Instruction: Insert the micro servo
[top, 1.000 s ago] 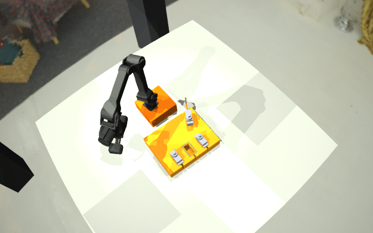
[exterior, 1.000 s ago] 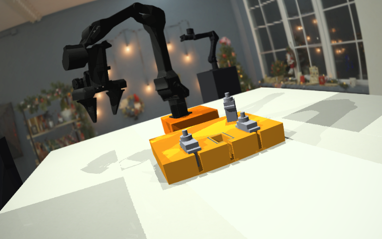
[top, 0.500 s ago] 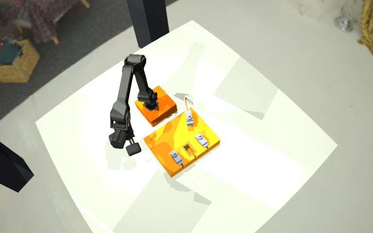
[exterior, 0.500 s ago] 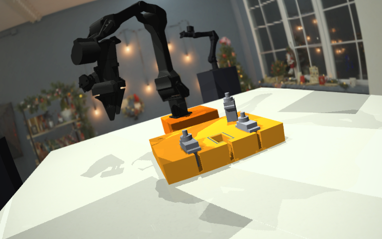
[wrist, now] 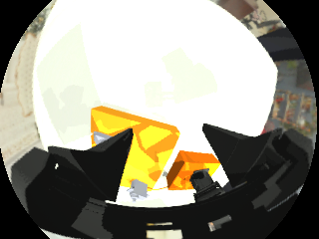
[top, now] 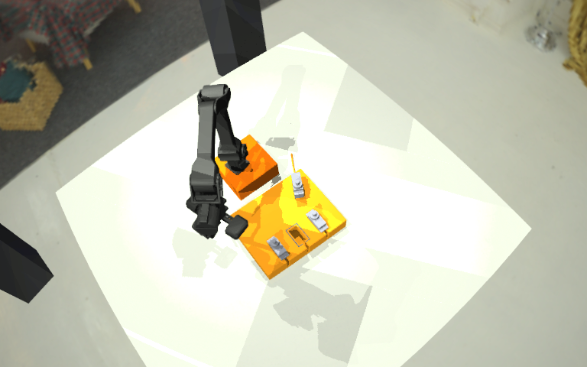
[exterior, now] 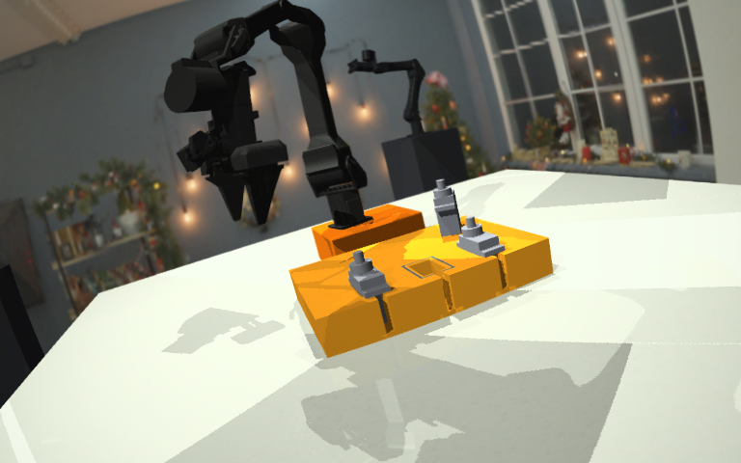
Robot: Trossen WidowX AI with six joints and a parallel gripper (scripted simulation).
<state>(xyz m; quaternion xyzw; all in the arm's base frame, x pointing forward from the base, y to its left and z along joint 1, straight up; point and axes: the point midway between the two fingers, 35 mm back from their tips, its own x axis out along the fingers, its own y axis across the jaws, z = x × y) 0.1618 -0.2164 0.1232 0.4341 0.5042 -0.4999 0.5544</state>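
Observation:
The loose grey micro servo (top: 297, 185) (exterior: 448, 212) (wrist: 139, 190) stands at the back corner of the yellow-orange deck (top: 266, 212) (exterior: 349, 327) (wrist: 159, 139), shaft up, its body showing above the deck. Its orange cable (top: 293, 162) sticks out backward past the deck's edge. The marked pocket (top: 296, 232) (exterior: 427, 267) is empty, between two seated servos, with its notch running to the front edge. My gripper (exterior: 248, 221) (wrist: 169, 129) is open and empty, high above the table beside the deck's left end in the top view. Its fingertips are hidden there.
The seated servos (top: 277, 248) (top: 317, 220) (exterior: 368, 276) (exterior: 480, 238) flank the pocket. The orange base block (top: 259, 166) (exterior: 376, 231) (wrist: 191, 166) carries the arm and stands behind the deck. Dark posts (top: 235, 38) (top: 24, 267) stand beyond the white table (top: 432, 225).

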